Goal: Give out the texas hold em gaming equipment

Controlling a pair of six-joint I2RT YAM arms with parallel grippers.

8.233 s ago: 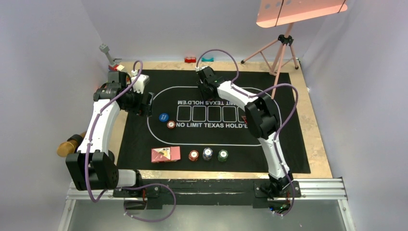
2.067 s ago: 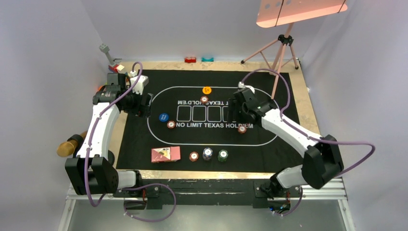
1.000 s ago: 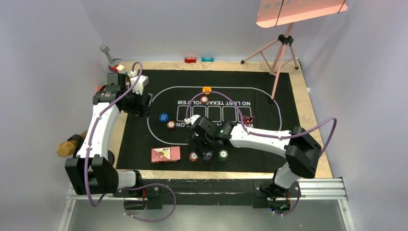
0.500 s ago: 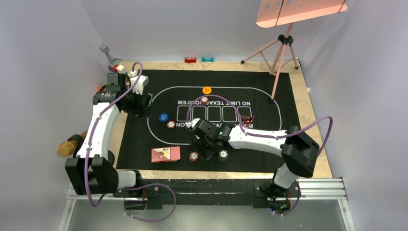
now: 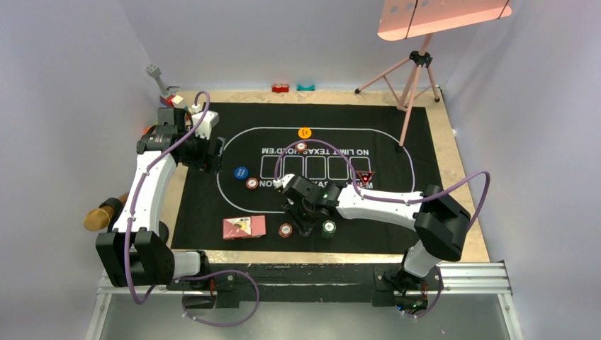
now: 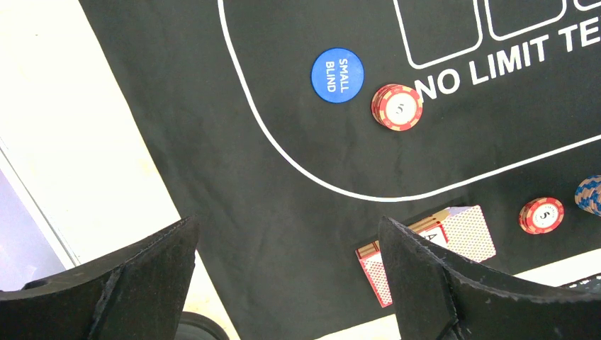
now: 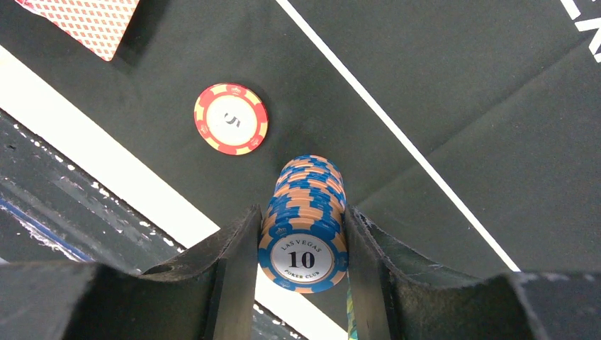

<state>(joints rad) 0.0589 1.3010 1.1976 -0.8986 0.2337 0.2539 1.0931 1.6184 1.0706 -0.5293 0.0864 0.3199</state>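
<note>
Blue chip stack [image 7: 303,230], right pincer [image 7: 301,218] now closed against it

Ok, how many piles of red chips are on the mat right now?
3. One red pile beside the blue disc, one by the orange disc, one between the cards and the blue stack. The right arm may hide others.
</note>
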